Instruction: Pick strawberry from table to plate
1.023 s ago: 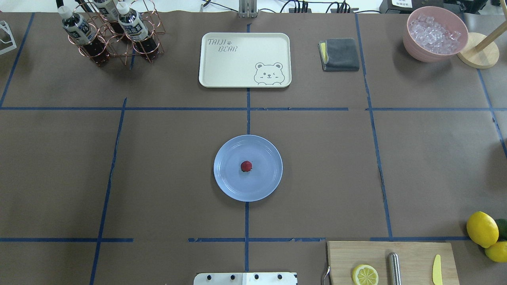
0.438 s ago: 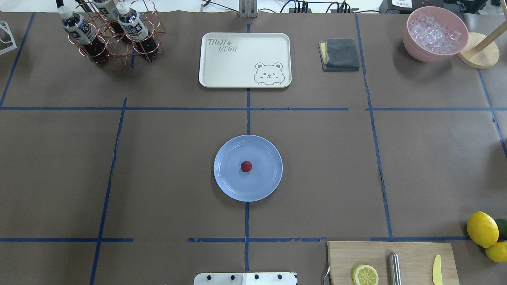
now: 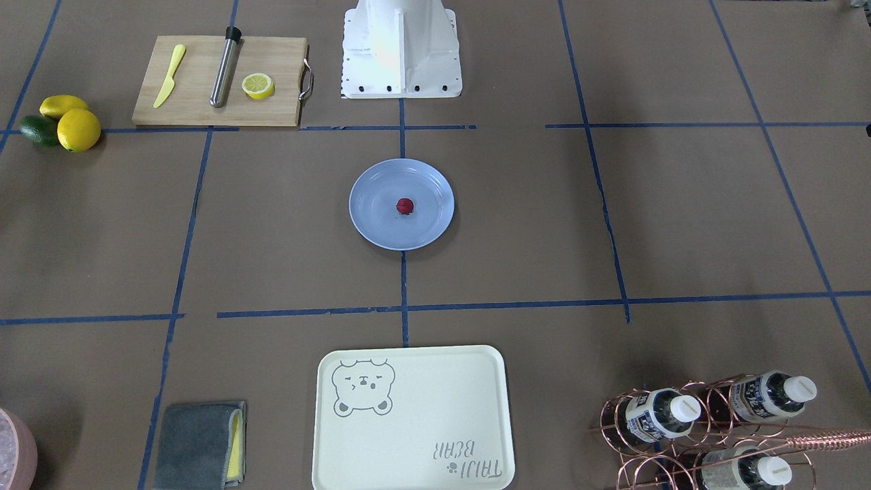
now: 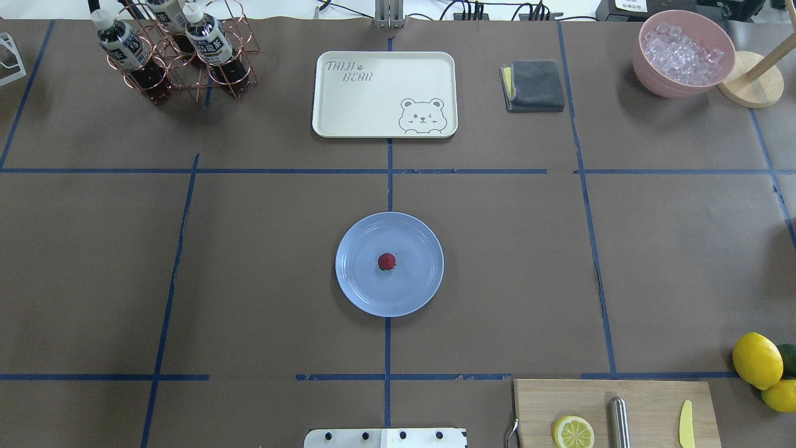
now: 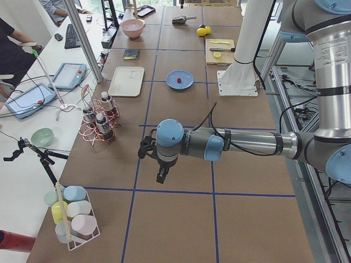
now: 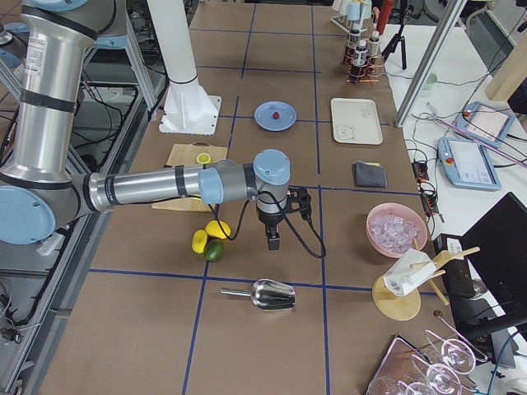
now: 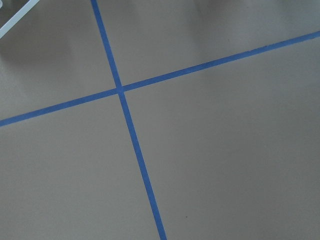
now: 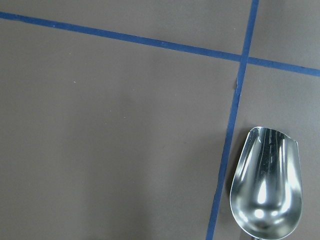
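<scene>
The small dark-red strawberry (image 4: 387, 262) lies at the middle of the round light-blue plate (image 4: 412, 287), which rests on the brown paper-covered table (image 4: 261, 249) at its centre. The front view shows the same strawberry (image 3: 405, 205) on the plate (image 3: 378, 223). Neither arm reaches into those two views. My left gripper (image 5: 162, 176) hangs over bare table far off toward the robot's left end, seen only in the left side view. My right gripper (image 6: 272, 241) hangs far off toward the right end, beside the lemons. I cannot tell whether either is open or shut.
A cream bear-print tray (image 4: 384, 93), a grey cloth (image 4: 533, 85), a wire rack of bottles (image 4: 177, 53) and a pink bowl of ice (image 4: 683, 53) line the far side. A cutting board (image 4: 615, 412), lemons (image 4: 757, 359) and a metal scoop (image 8: 267, 190) lie at the right.
</scene>
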